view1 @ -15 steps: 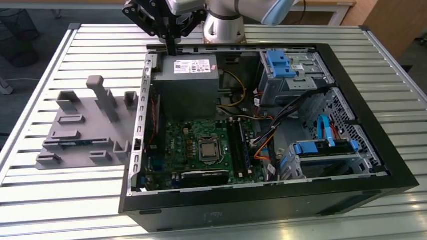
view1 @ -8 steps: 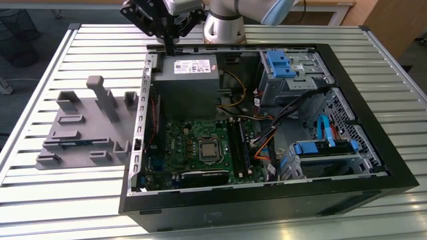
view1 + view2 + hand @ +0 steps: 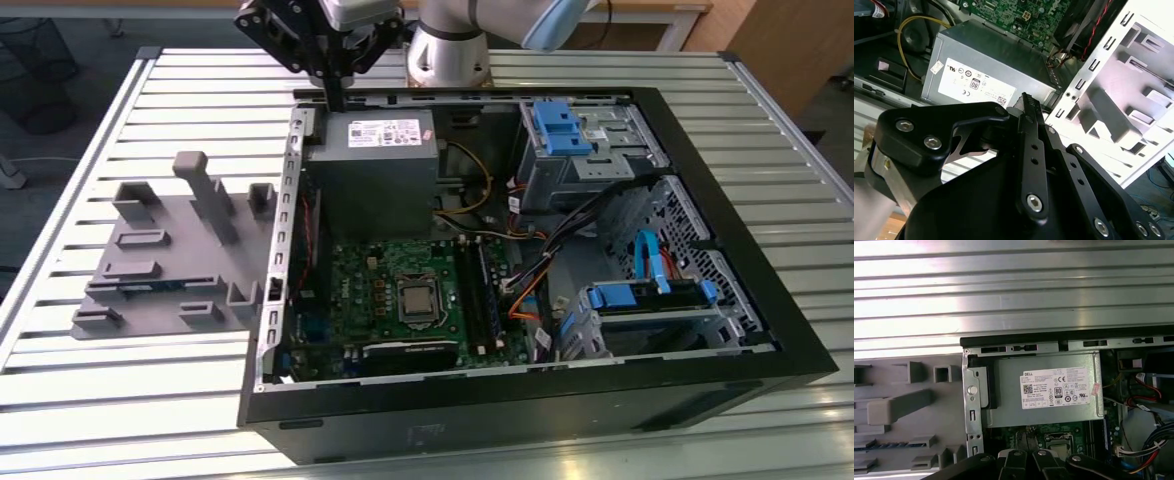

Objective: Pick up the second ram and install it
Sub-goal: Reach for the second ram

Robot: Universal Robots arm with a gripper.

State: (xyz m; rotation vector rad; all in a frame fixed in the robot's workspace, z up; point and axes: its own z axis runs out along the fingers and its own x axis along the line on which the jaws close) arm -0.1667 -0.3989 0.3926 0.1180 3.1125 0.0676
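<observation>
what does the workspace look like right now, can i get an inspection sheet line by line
surface: slatted metal table, bearing an open computer case and a grey fixture
job's things: second ram lies in a slot of the fixture, untouched
clutter: nothing seen
grippers: hand shut and empty, hovering over the case's edge by the power supply
cables: yellow, black, orange and blue wires run inside the case
surroundings: wooden panel beyond the table
</observation>
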